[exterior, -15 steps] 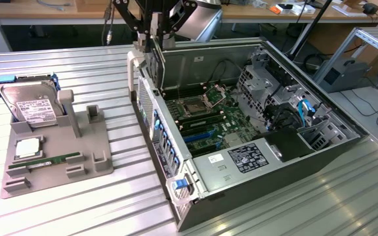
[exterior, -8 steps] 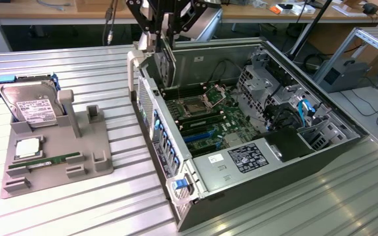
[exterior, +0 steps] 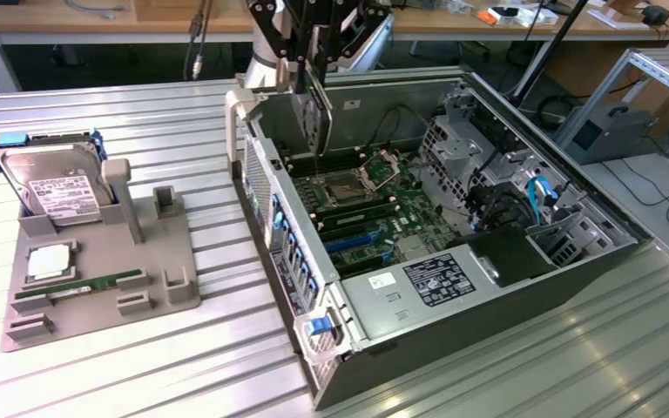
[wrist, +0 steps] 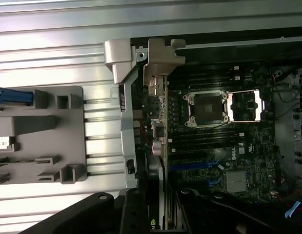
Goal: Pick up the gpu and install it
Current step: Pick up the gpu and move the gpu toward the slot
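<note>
I am watching one robot arm reaching down over an open computer case (exterior: 613,252) that is lying on its side on a ribbed metal table (exterior: 137,366). The claw (exterior: 314,57) is gripping the gpu (exterior: 314,122) by its upper edge. Its fingers are standing partway closed, pressing against the card's two flat faces. The card is hanging upright on edge over the case opening, near the case wall on the exterior view's left, above the motherboard (exterior: 369,205). Its lower edge is not touching the board.

In the wrist view I am looking straight down the card. The gpu (wrist: 162,122) is showing as a thin line, with the claw (wrist: 163,217) straddling it and a dark finger (wrist: 133,214) on each side. The card's silver bracket (wrist: 160,58) is still in the air above the case wall, just beside a pale grey latch (wrist: 116,53). The open processor socket (wrist: 207,108) is lying near the card on the board, and blue expansion slots (wrist: 190,165) are showing close to the claw.

On the exterior view's left, well apart from the case, a grey holder (exterior: 160,287) is resting on the table. A silver hard drive (exterior: 56,187) with a white label is leaning in it, a narrow green RAM stick (exterior: 97,285) is lying in a groove, and a small square silver part (exterior: 50,261) is sitting between them.
</note>
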Controlling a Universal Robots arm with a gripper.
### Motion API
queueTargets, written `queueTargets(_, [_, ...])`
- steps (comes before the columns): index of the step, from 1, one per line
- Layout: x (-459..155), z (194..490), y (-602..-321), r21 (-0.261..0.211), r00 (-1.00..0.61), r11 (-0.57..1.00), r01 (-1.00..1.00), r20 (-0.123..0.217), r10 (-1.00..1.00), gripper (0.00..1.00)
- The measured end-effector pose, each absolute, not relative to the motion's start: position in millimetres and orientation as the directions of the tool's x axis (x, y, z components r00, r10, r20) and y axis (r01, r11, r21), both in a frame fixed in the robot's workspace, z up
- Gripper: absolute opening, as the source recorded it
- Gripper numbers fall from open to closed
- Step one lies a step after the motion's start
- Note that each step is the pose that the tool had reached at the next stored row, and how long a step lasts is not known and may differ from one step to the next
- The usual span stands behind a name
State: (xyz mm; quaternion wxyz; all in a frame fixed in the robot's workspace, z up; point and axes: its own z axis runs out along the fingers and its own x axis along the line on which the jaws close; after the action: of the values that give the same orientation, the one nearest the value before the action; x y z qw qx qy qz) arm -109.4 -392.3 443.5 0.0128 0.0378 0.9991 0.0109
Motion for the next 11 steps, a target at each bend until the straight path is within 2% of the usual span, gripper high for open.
queueTargets(11, [-81, 435, -392, 0.011, -0.997, 0.997, 0.075, -0.026, 0.075, 0.27])
